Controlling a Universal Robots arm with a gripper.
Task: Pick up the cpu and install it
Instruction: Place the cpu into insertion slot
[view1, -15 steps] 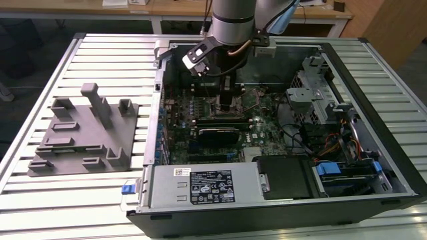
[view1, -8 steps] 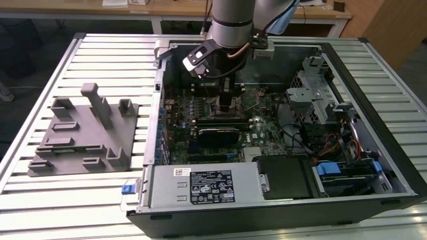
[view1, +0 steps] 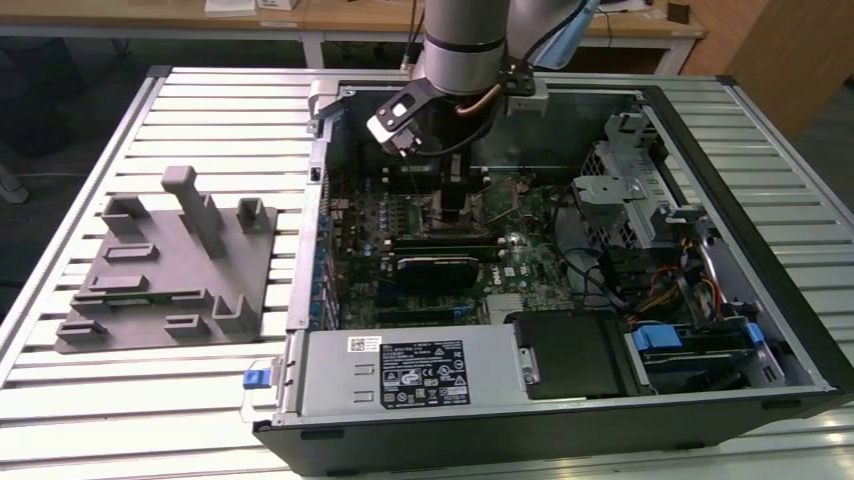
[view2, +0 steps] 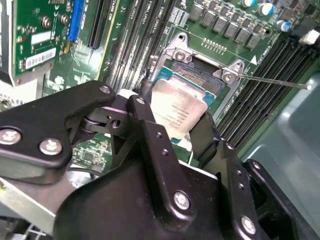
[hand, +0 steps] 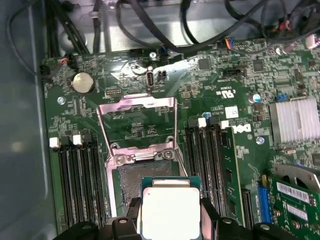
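Black fingers (view2: 147, 125) of the hand (view2: 172, 125) clamp the cpu (view2: 179, 107) by two opposite edges, leaving its metal top bare in both wrist views. It hangs just above the open socket (hand: 145, 175), partly over it and apparently not seated. I judge it light, stiff and thin, with a smooth lid that could slip and an underside best left untouched. The edges look like the right hold, and the socket's contacts would likely bend under a skewed landing. Beyond it the hinged frame (hand: 137, 103) stands raised, the lever (view2: 272, 81) is swung out, and memory slots (hand: 207, 160) flank the socket. Outside the case (view1: 534, 445), a grey tray (view1: 167, 270) lies on the tabletop (view1: 214, 100).
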